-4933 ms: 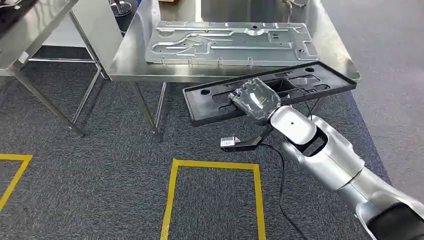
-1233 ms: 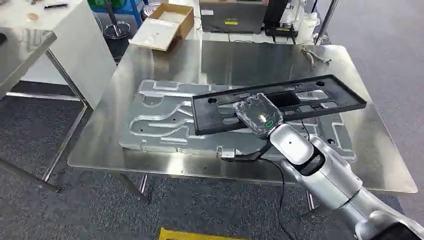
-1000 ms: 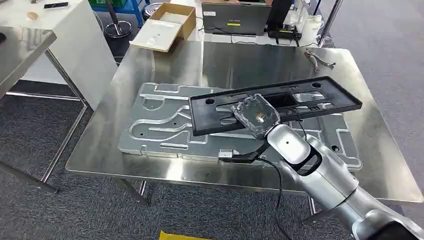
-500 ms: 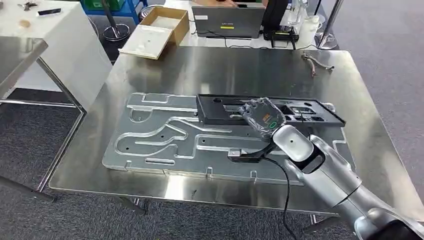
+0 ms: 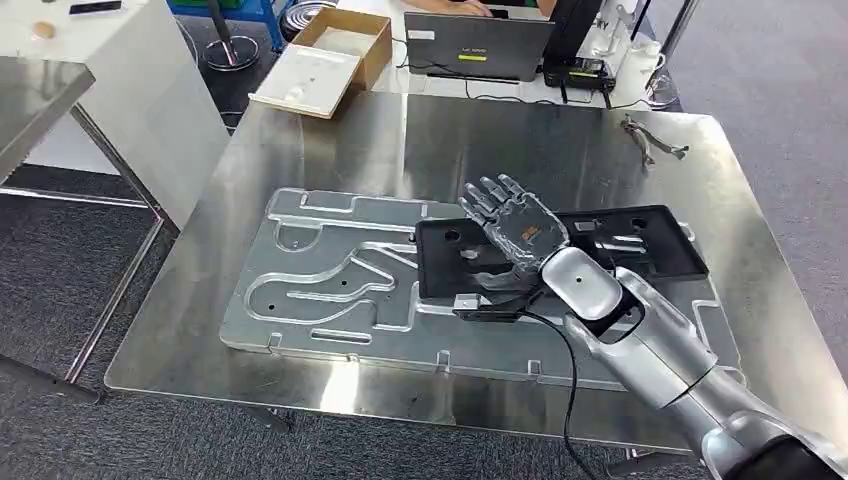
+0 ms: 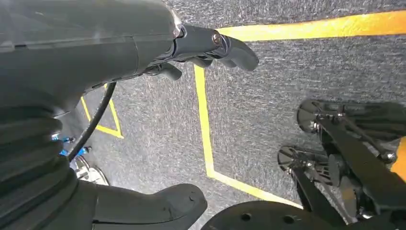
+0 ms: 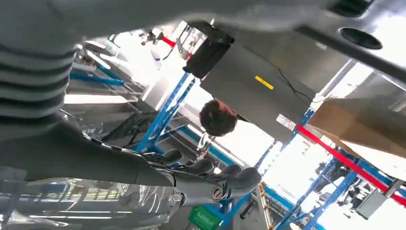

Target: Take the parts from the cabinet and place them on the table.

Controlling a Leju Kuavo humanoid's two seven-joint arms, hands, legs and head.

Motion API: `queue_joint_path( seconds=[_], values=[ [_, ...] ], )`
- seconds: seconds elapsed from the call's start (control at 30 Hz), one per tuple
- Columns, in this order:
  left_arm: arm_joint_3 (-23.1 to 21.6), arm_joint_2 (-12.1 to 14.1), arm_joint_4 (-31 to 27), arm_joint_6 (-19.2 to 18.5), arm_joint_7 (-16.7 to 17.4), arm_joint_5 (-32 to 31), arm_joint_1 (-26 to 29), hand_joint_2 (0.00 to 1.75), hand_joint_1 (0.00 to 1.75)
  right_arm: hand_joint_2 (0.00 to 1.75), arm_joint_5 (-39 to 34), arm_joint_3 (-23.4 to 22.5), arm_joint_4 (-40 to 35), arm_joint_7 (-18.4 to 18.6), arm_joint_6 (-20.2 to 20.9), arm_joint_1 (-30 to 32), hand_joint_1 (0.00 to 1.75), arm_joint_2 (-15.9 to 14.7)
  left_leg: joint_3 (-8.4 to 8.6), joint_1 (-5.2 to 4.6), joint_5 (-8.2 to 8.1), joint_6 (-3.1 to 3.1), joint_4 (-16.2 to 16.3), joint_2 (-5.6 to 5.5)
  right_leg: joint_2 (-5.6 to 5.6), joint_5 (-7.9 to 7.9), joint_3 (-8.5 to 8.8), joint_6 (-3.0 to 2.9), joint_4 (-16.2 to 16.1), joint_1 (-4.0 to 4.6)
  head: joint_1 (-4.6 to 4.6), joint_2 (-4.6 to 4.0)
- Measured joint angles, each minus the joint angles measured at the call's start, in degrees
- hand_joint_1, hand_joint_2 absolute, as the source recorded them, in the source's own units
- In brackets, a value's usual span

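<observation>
Black plastic panel (image 5: 600, 248) lies on the steel table (image 5: 330, 130), placing step apparently done.
Right hand (image 5: 512, 225) hovers above it, fingers spread, holding nothing; next: lift clear.

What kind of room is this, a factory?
Probably a workshop or robot test lab: a steel table holding a stamped metal plate, yellow floor tape, and a laptop behind.

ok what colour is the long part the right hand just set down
Black, lying on the silver metal plate; clearest in the head view.
</observation>
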Motion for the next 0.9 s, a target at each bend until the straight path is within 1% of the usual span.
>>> queue_joint_path(
  seconds=[0.1,0.17,0.8,0.83,0.9],
  values=[
    [0.04,-0.07,0.0,0.0,0.0,0.0,0.0,1.75,0.0,0.0,0.0,0.0,0.02,0.0,0.0,-0.04,0.0,0.0,0.0,-0.05,-0.05,0.1,0.01,-0.04,-0.07,0.02,0.05,0.16,-0.09,-0.03,0.0,0.0],
    [0.07,-0.07,0.0,0.0,0.0,0.0,0.0,1.75,0.0,0.0,0.02,0.0,0.02,0.0,0.0,-0.04,0.0,0.0,0.01,-0.09,-0.06,0.21,0.02,-0.04,-0.07,0.03,0.07,0.67,-0.12,-0.1,0.0,0.0],
    [0.09,-0.07,0.0,0.0,0.0,0.0,0.01,1.75,0.0,0.0,0.0,0.0,0.04,0.0,0.0,-0.04,0.0,0.0,0.23,-0.09,-0.02,0.27,0.0,-0.02,-0.09,0.04,0.24,0.74,-0.11,-0.04,0.0,0.0],
    [0.09,-0.07,0.0,-0.02,0.0,0.0,0.01,0.0,0.0,0.0,0.0,0.0,0.04,0.0,0.0,-0.03,0.0,0.0,0.24,-0.08,-0.02,0.27,0.0,-0.02,-0.09,0.04,0.24,0.74,-0.1,-0.05,0.0,0.0],
    [0.09,-0.07,0.0,0.0,0.0,0.0,0.01,0.0,0.0,0.0,0.02,0.0,0.04,0.0,0.0,-0.04,0.0,0.0,0.23,-0.08,-0.02,0.27,0.0,-0.02,-0.09,0.04,0.25,0.74,-0.1,-0.05,0.0,0.0]
  ],
)
